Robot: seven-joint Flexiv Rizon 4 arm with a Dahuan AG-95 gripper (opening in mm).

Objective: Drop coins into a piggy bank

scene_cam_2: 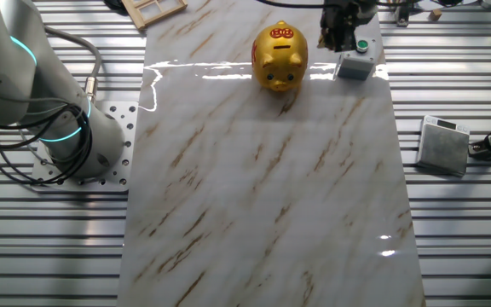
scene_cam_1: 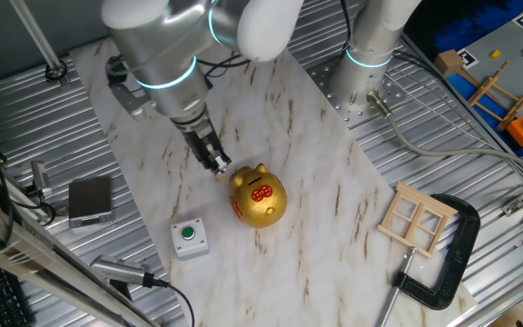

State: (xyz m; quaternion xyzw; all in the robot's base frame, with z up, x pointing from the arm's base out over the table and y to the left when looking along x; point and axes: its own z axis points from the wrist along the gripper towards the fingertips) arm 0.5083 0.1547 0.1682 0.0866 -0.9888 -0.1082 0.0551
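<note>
Claw [scene_cam_1: 218, 167] beside piggy bank [scene_cam_1: 258, 197], opening indiscernible; wooden frame [scene_cam_1: 416, 218] whole in one view only.

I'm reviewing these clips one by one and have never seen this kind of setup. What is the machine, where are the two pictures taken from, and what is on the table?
The machine is a single robot arm ending in a two-finger pincer. Both pictures show the same table at the same moment, from cameras on opposite sides. On the marbled surface stands a gold piggy bank with red markings. The pincer hangs just beside it, near its ears. Whether it holds a coin is too small to tell. Nearby sit a small grey box with a green button, a little wooden frame, a black clamp and a flat grey device.
</note>
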